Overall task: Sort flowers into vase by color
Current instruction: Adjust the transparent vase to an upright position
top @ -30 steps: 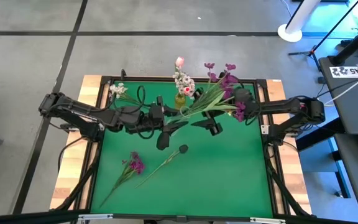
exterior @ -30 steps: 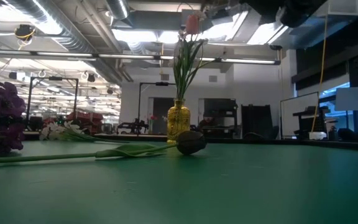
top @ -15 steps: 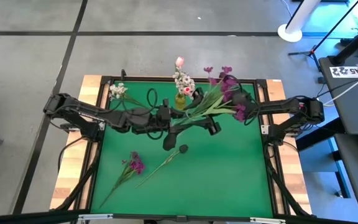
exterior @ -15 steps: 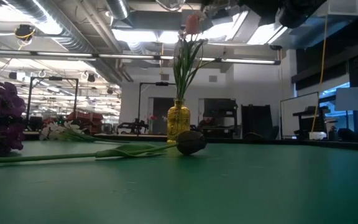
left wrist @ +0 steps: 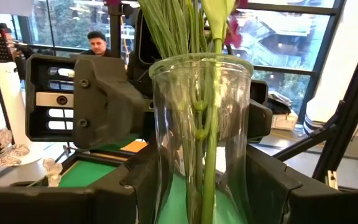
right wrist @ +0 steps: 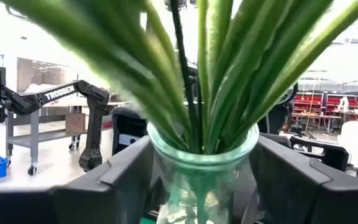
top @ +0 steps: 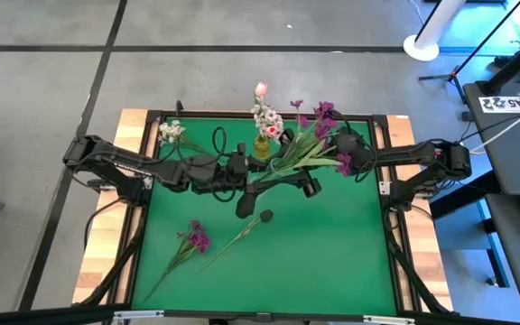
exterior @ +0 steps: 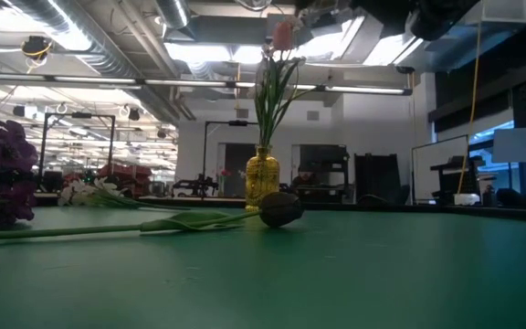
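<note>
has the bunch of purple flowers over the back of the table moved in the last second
Yes. In the high view the purple flowers have shifted left, toward the yellow vase, which has stayed put.

arms: dark, jointed | cables: black loops | markings: possibly none

Robotics lab: exposed silver ceiling ducts, long fluorescent ceiling lights, spare black "TROSSEN" robot arm beyond.

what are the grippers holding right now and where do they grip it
The left gripper clamps one clear glass vase of purple flowers by its body; the right gripper is still closing around it from the opposite side.
</note>
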Available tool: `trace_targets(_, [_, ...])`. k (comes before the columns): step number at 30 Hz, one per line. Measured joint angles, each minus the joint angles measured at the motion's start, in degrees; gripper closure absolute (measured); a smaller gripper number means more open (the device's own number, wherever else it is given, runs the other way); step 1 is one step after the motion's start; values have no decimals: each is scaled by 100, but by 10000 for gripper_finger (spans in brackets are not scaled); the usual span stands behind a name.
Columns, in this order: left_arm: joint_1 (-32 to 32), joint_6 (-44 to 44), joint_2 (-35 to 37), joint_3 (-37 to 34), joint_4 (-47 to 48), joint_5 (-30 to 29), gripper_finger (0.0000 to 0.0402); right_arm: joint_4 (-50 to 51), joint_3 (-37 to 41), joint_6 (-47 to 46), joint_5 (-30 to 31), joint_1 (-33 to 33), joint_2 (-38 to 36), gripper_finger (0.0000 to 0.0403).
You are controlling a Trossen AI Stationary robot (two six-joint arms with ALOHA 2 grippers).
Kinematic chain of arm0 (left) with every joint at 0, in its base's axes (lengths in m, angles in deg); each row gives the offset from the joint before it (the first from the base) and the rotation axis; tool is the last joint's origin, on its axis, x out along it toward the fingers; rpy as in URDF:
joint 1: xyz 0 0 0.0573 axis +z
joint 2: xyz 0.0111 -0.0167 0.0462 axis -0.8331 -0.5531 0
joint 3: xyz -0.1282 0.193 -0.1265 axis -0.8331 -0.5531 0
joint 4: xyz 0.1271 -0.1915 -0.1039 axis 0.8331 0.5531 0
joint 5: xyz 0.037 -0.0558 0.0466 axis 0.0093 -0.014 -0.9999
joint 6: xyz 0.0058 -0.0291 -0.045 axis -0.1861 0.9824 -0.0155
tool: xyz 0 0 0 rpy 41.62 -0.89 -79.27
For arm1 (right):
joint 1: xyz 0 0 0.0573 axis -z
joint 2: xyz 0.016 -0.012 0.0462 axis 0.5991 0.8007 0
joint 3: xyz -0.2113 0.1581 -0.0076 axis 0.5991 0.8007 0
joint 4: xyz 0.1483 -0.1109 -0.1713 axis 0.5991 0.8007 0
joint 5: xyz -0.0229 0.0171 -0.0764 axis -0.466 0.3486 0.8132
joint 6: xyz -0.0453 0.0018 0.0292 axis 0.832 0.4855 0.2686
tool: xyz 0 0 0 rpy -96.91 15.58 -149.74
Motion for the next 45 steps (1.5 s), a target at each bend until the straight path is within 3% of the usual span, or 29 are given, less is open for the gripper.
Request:
trace_targets(7, [0,-5,0,-2,-9,0,228,4,0,-4,-10,-2,-2,219])
trace_targets(23, [0,7,2,-4,69,73,228,56,0,6,-147,0,-2,219])
trace_targets(31, [-11,94,2,-7,279,97,173,355,0,34,-164,13,-2,219])
trace_targets(45, [-52,287,4,-9,1170,-269,170,1472,-4,499,60,11,-4,219])
